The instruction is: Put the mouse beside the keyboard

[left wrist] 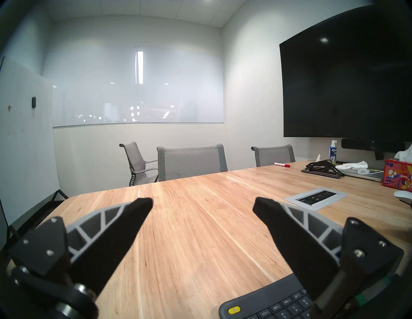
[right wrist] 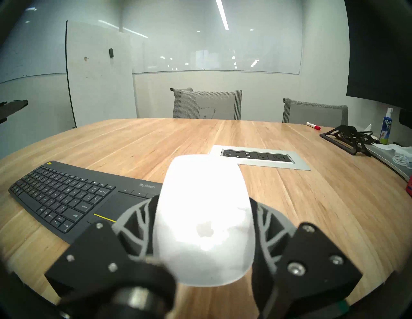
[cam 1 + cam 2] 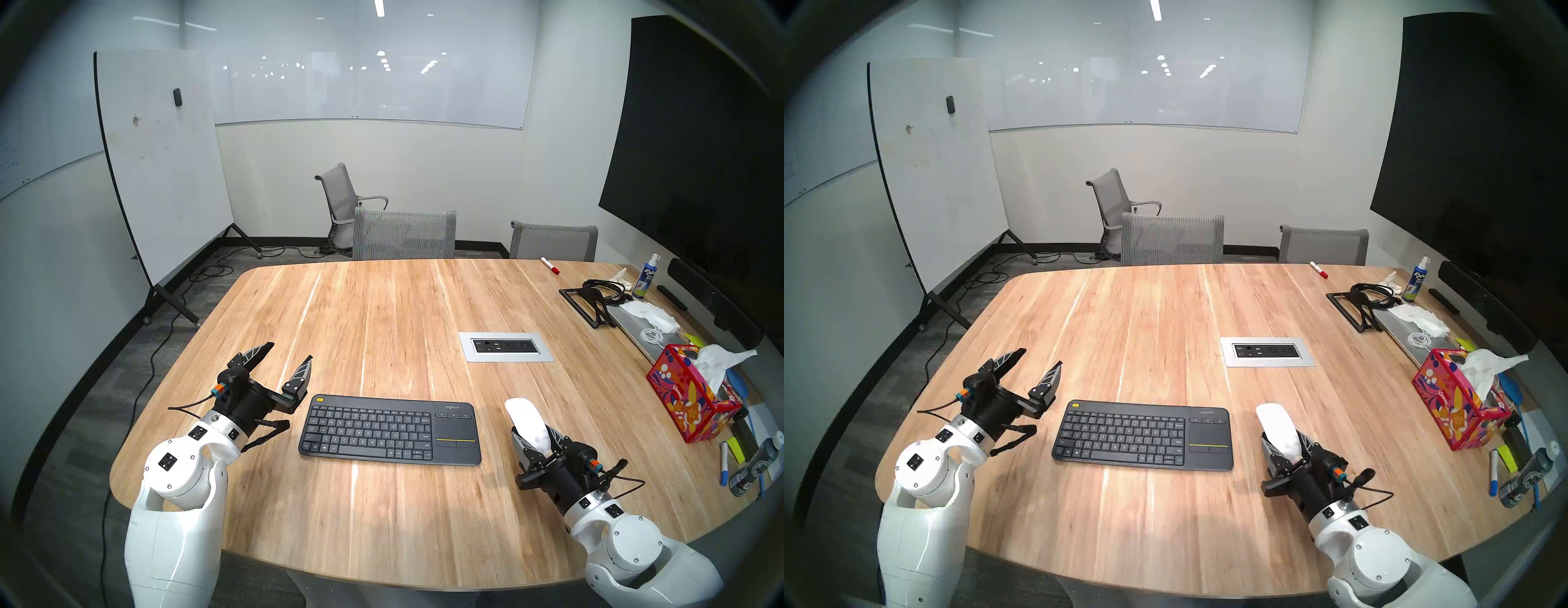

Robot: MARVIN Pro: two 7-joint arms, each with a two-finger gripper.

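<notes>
The glossy white mouse [image 3: 527,420] [image 3: 1279,424] [image 2: 205,211] sits between the fingers of my right gripper [image 3: 536,439] [image 3: 1289,446] [image 2: 204,201], which is shut on its sides. It is held low over the table, a short gap to the right of the keyboard's touchpad end, nose pointing away from me. The dark grey keyboard [image 3: 390,429] [image 3: 1144,435] [image 2: 66,196] [image 1: 267,305] lies flat near the table's front. My left gripper [image 3: 288,353] [image 3: 1040,358] [image 1: 202,202] hovers open and empty just left of the keyboard's yellow-button corner.
A silver power outlet panel [image 3: 505,346] is set into the wooden table [image 3: 382,305] behind the mouse. A red tissue box [image 3: 687,399], markers, a laptop, a black stand [image 3: 587,301] and a spray bottle [image 3: 645,278] crowd the right edge. Grey chairs [image 3: 403,233] line the far side.
</notes>
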